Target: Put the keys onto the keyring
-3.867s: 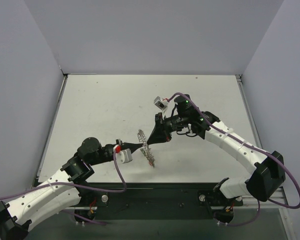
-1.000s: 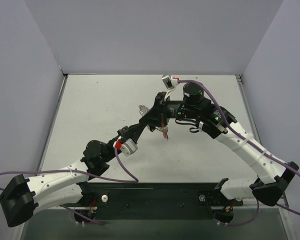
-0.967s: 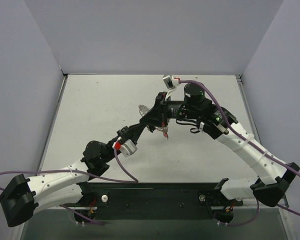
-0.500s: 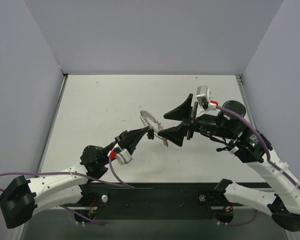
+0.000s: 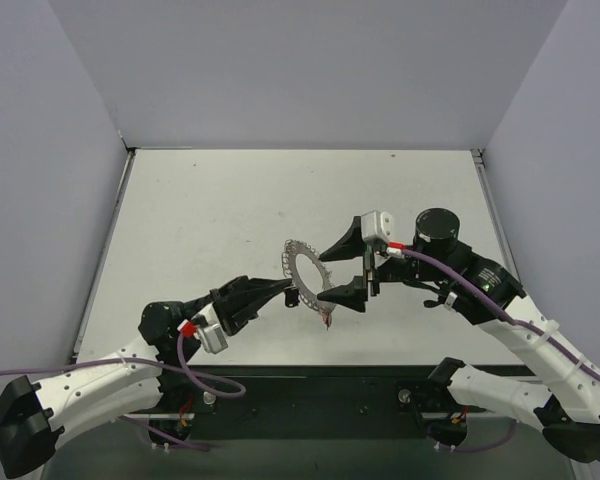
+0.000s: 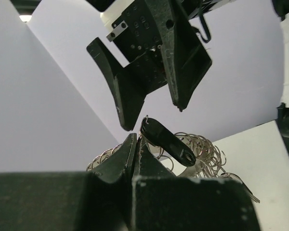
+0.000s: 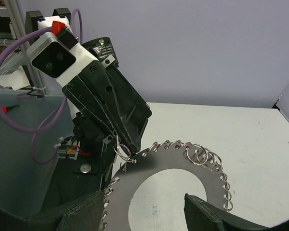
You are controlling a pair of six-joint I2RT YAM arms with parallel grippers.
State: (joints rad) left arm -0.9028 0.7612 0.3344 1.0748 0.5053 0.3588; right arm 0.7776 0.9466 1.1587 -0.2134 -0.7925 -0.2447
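My left gripper (image 5: 281,291) is pinched tight on the rim of the keyring (image 5: 292,262), and I hold that ring up off the table (image 5: 200,220), tilted so its hollow centre faces my other hand; I judge the grip sits on the edge, not across the middle, so that the band and the hole are free to be worked on; from the right wrist view the ring (image 7: 176,164) shows as a flat grey band with small wire loops threaded all round its edge, my left fingertips (image 7: 125,144) clamped where that edge comes nearest them; my right gripper (image 5: 322,279) stands wide, both fingertips in front of the ring's face, holding nothing, with its jaws facing the ring but not touching it; I take that spread as room to come in on a key or a loop without knocking the ring out of my left pinch; a black-headed key (image 6: 167,142) lies just beyond my closed left fingertips in the left wrist view, against the wire loops, and a small reddish key (image 5: 326,319) hangs below the ring's lower edge; whether either is threaded through a loop or only caught there, I cannot tell; the other colours I cannot make out.
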